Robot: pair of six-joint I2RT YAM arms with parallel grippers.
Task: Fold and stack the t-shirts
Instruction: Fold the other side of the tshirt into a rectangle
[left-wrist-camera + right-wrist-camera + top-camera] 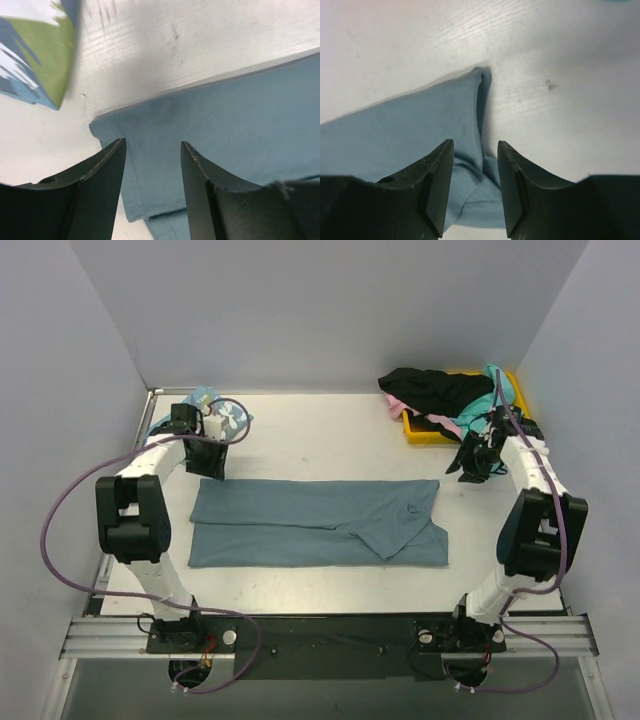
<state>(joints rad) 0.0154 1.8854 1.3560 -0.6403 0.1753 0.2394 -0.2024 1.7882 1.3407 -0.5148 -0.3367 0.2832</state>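
Slate-teal cloth, the slate-teal shirt (318,523), lies flat across the middle of the white table (330,435), folded into a long band with a sleeve turned over near its right end. I judge it is laid out this way for the next cross-fold. The left gripper (214,462) hangs at its far-left corner and the right gripper (474,468) just off its far-right corner, which suits a paired pinch. A light-blue shirt (215,405) sits behind the left arm. Black, pink and turquoise shirts (440,392) are heaped unfolded in the yellow bin (425,430).

Left wrist view: jaws apart and empty, over the cloth just inside the shirt's corner. The knit is matte and smooth, with a crisp hem. Blurred printed cloth shows at upper left.

Right wrist view: jaws apart, nothing between them. The corner below is a doubled, soft layer with a shallow crease. The table shows faint wood grain.
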